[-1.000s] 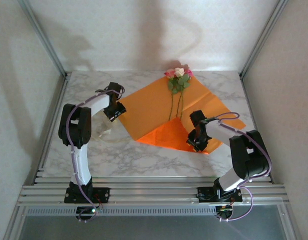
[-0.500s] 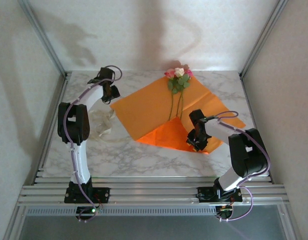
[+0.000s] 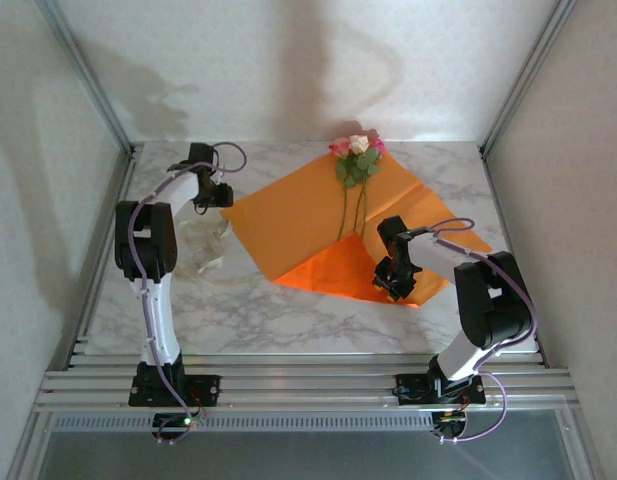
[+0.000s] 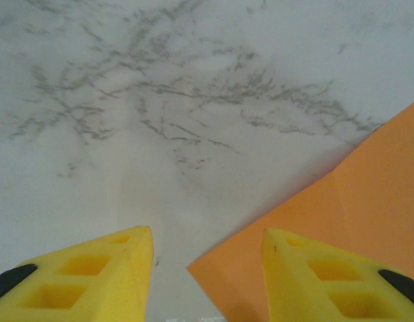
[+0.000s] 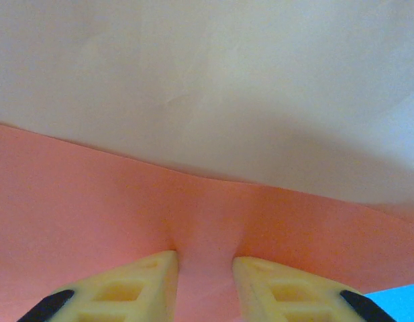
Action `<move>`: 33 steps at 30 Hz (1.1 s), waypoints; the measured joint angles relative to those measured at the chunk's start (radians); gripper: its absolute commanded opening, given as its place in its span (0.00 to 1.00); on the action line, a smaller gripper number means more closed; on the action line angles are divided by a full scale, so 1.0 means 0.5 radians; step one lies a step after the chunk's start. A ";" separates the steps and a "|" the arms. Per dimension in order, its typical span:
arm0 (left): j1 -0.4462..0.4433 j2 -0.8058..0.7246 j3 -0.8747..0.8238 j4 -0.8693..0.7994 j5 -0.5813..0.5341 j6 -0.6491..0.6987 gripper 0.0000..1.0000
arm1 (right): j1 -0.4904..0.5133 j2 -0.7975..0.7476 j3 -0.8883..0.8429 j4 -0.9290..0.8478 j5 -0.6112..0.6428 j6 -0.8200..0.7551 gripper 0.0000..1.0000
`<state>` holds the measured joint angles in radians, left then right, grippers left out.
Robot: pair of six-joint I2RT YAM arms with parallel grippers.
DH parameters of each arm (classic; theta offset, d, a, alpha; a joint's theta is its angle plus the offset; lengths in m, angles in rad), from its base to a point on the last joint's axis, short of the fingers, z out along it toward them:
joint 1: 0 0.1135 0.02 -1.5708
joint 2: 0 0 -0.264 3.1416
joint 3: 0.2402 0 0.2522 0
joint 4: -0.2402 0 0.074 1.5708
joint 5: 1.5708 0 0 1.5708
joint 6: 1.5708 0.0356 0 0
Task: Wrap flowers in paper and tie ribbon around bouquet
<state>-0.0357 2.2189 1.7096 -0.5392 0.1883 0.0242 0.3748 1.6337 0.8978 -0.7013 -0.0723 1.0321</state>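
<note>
Now the left gripper (image 3: 214, 193) has swung out to the far-left corner of the paper (image 3: 298, 215)

Its fingers stand apart and empty, with that orange corner lying between their tips, well clear of the ribbon (image 3: 202, 250) heaped on the marble; the right gripper (image 3: 393, 283) stays resting on the folded-up near flap. The flowers (image 3: 356, 152) lie on the sheet, heads at its far corner, so a second fold over the stems looks next

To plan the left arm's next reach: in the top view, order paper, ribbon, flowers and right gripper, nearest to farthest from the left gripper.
From the left gripper:
1. paper: left corner beside it
2. ribbon: left side, toward the front
3. flowers: far middle
4. right gripper: right side, front
</note>
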 measured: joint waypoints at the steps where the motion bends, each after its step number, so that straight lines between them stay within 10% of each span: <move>1: 0.000 0.021 -0.001 0.000 0.005 0.007 0.46 | 0.000 0.002 0.000 0.000 0.000 0.000 0.30; 15: -0.111 0.060 -0.006 0.011 -0.221 0.009 0.44 | 0.000 0.037 0.040 -0.041 0.000 -0.001 0.30; 22: -0.222 0.039 -0.069 0.085 -0.319 -0.086 0.17 | 0.000 0.039 0.040 -0.040 0.000 0.000 0.30; 33: -0.255 -0.010 -0.082 0.014 -0.366 -0.218 0.08 | 0.000 0.039 0.040 -0.040 0.000 -0.001 0.30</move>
<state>-0.1631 2.2139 1.6684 -0.5320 0.0051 -0.0849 0.3748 1.6531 0.9176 -0.7216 -0.0723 1.0317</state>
